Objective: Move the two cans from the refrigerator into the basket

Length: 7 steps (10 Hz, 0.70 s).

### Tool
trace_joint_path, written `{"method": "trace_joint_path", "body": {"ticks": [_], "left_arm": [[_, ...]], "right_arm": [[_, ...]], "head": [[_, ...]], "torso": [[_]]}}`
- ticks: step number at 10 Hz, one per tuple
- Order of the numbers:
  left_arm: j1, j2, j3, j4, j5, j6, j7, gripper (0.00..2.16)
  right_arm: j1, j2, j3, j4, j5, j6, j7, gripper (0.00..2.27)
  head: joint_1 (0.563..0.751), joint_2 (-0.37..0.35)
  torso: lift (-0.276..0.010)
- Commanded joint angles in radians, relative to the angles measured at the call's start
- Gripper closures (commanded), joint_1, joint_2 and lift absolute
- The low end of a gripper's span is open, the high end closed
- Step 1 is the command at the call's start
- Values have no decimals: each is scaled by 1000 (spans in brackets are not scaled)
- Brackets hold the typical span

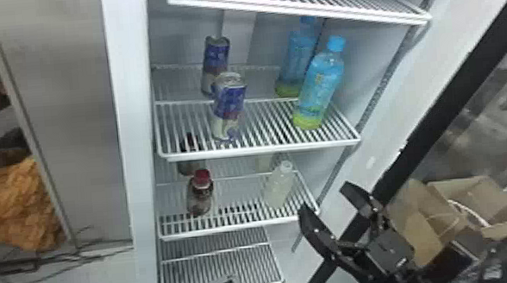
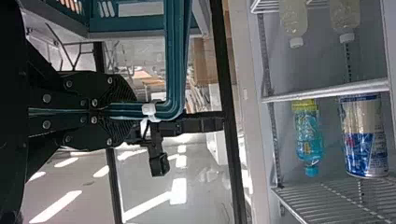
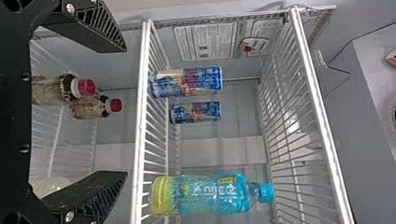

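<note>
Closest to me juts the black right gripper (image 1: pixel 324 199), its two ribbed fingers spread wide. On a white wire shelf (image 1: pixel 262 150), the front can (image 1: pixel 229 106) and the rear can (image 1: pixel 217 61) stand upright, slim cylinders, blue above and cream below. From the left wrist view I see the left gripper (image 2: pixel 133 112) pinching the smooth teal handle (image 2: pixel 175 56) of the slotted plastic basket (image 2: pixel 126 23). The right wrist view shows me a flat printed notice (image 3: pixel 205 41) on the inner wall.
</note>
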Motion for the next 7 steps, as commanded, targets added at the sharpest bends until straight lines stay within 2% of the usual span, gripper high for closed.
{"method": "trace_joint_path", "body": {"ticks": [1,7], "left_arm": [[-6,0,-5,2,0,5,0,1197],[-13,0,-15,5,6,5,0,1197]], "right_arm": [[-29,0,5,-1,4,5,-6,101],[-172,-15,69,21,32,83,-17,99]], "head": [[695,-350],[695,-350]], "torso": [[-35],[-35]]}}
